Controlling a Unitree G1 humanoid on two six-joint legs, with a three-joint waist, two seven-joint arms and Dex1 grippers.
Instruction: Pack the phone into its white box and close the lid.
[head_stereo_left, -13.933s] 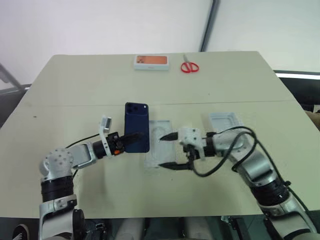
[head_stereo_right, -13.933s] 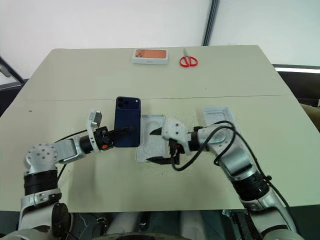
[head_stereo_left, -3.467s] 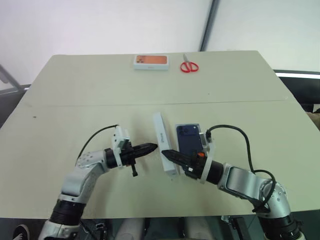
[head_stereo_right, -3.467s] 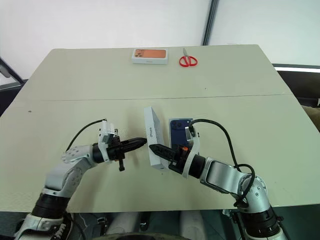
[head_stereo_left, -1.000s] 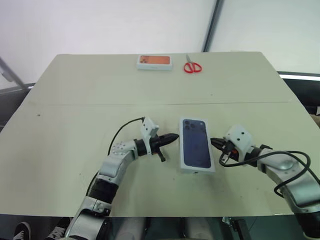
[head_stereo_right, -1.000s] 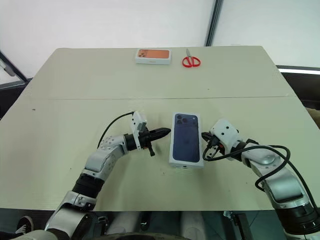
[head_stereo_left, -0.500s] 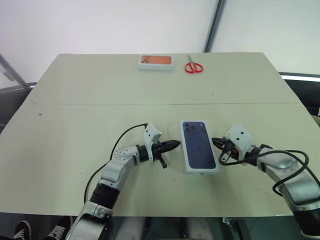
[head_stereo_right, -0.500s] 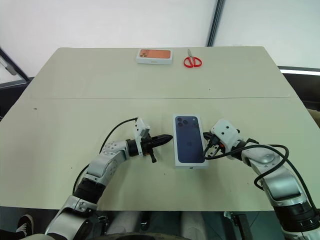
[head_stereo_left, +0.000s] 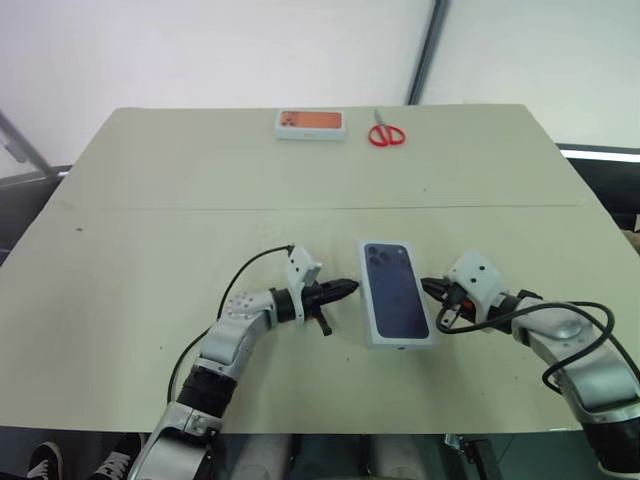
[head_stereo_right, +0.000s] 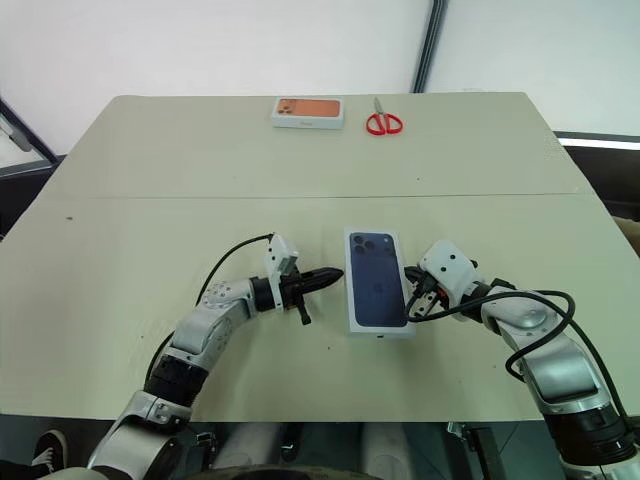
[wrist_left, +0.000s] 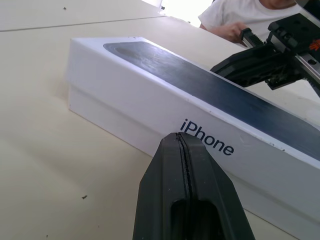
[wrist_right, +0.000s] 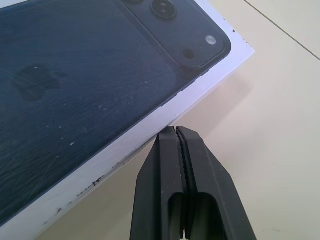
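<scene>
The lid (head_stereo_left: 396, 292), white with a dark blue phone picture on top, lies flat but not fully closed over the white box in the near middle of the table. The phone is hidden. My left gripper (head_stereo_left: 351, 288) is shut, level, its tip just short of the lid's left long wall (wrist_left: 150, 117) by the printed lettering. My right gripper (head_stereo_left: 427, 286) is shut too, its tip at the lid's right wall (wrist_right: 125, 145). I cannot tell whether either tip touches. Neither holds anything.
An orange-topped white box (head_stereo_left: 310, 123) and red scissors (head_stereo_left: 383, 134) lie at the table's far edge (head_stereo_left: 200, 112). A person in a white shirt (wrist_left: 235, 15) sits beyond the table on the right side.
Earlier my left gripper held the phone up, then the lid stood on edge beside it. Now the lid lies flat but not fully closed. Over the last second nothing has moved.
</scene>
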